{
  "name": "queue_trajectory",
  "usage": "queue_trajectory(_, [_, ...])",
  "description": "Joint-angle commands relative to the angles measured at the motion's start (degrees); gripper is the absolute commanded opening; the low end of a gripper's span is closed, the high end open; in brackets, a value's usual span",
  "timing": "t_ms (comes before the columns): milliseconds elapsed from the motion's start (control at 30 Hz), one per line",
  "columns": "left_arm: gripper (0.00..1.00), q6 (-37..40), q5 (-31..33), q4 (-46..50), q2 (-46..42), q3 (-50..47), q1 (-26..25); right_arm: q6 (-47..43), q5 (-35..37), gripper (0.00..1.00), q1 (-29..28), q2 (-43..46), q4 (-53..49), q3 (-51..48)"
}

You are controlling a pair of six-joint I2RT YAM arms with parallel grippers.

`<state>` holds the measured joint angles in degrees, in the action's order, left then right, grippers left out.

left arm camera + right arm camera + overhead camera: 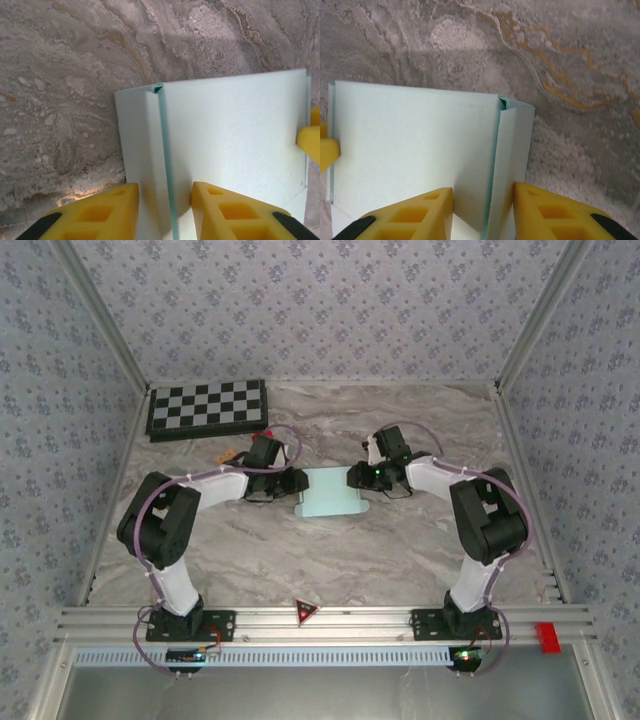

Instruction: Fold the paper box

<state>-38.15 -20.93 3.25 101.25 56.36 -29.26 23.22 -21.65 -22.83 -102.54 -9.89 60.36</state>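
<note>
Box [330, 495] flat mid-table, one gripper at each end.

Its long axis seems to run left to right, with a raised flap at each short end, each ridge running near to far. The left gripper [297, 481] and right gripper [355, 478] are equally near. Each straddles its own flap, yellow fingers [112, 205] narrowly apart and closed on the card's folded side, pinching it.

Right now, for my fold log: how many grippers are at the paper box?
2: the left gripper at the paper box, left edge; the right gripper at its right edge.
</note>
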Motion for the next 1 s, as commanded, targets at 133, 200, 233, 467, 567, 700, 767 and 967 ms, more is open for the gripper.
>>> queue_trajectory(133, [0.33,-5.49,3.11,0.65,-2.96,-7.37,-4.22,-6.41,2.10,0.35,-2.89,-6.92,-8.86,6.76])
queue_trajectory(200, [0.33,-7.04,3.75,-0.19,-4.09,-9.11,-4.82,-8.07,2.85,0.35,-3.50,-8.61,-10.64,9.90])
queue_trajectory(233, [0.33,-7.82,4.16,-0.54,-4.83,-9.95,-5.15,-8.91,3.22,0.35,-3.72,-9.40,-11.65,11.01])
queue_trajectory(467, [0.36,-13.77,8.02,-3.53,-8.32,-15.03,-9.04,-13.56,6.09,0.35,-5.46,-13.05,-15.61,16.97])
queue_trajectory(567, [0.37,-15.92,10.01,-4.21,-8.76,-16.16,-11.05,-14.97,7.01,0.35,-6.06,-14.13,-16.65,19.06])
queue_trajectory(700, [0.38,-18.15,12.29,-4.99,-9.42,-17.28,-13.23,-16.35,8.53,0.35,-6.61,-15.58,-18.60,22.11])
queue_trajectory(767, [0.39,-18.54,13.18,-4.97,-10.33,-17.41,-13.73,-16.51,9.07,0.35,-6.61,-15.67,-19.41,23.31])
queue_trajectory(967, [0.46,-16.30,18.73,0.56,-17.42,-16.40,-14.08,-15.37,11.09,0.43,-5.79,-12.07,-19.54,24.00])
